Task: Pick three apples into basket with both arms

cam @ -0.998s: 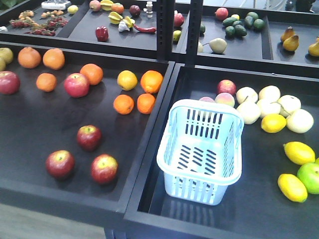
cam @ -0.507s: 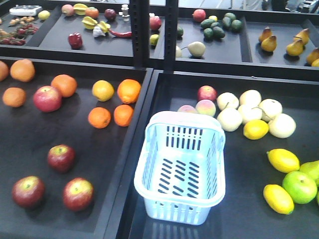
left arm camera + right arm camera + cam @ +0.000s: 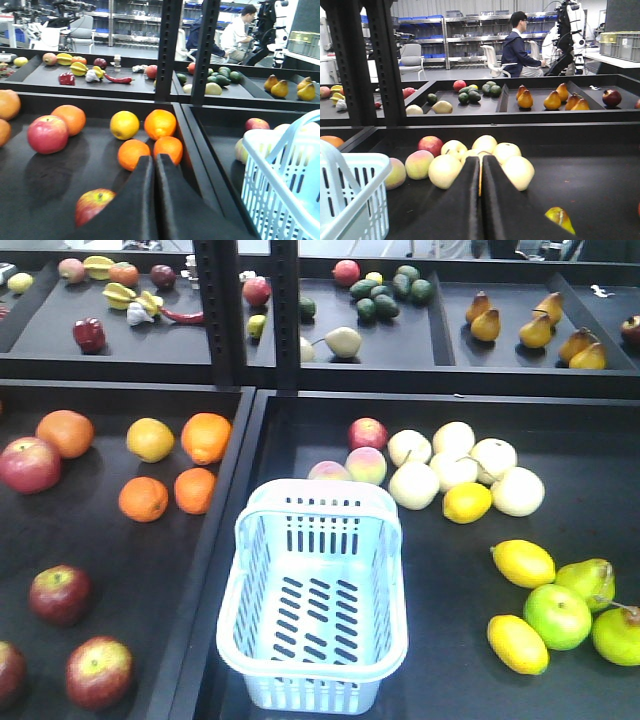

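Fruit display seen from the front and from both wrists. The basket [image 3: 300, 678], pale blue-white with slotted walls and floor, stands empty in the right tray [image 3: 450, 540] of the black counter, close beside the divider between the trays. All three task apples lie outside it, in the left tray [image 3: 110, 550]: the first apple [image 3: 60, 593] farthest back, the second apple [image 3: 98, 672] nearer the front, and the third apple [image 3: 5, 672] cut by the picture's left edge. They are dark red with yellow-green patches and sit apart from one another. Farther back in that tray are the oranges [image 3: 143, 498] and a brighter red apple [image 3: 28, 463]. Two peaches [image 3: 366, 465] sit just beyond the basket's far rim, with pale round fruits [image 3: 414, 485] beside them and lemons [image 3: 522, 563] to the right. The left gripper [image 3: 154, 161] has its jaws together, holding nothing; a dark red apple [image 3: 94, 206] shows just left of it, partly hidden, and which of the three it is cannot be told. The right gripper [image 3: 481, 160] likewise has its jaws pressed nearly together, holding nothing, and points toward the pale fruits, with the basket at the left of that view.
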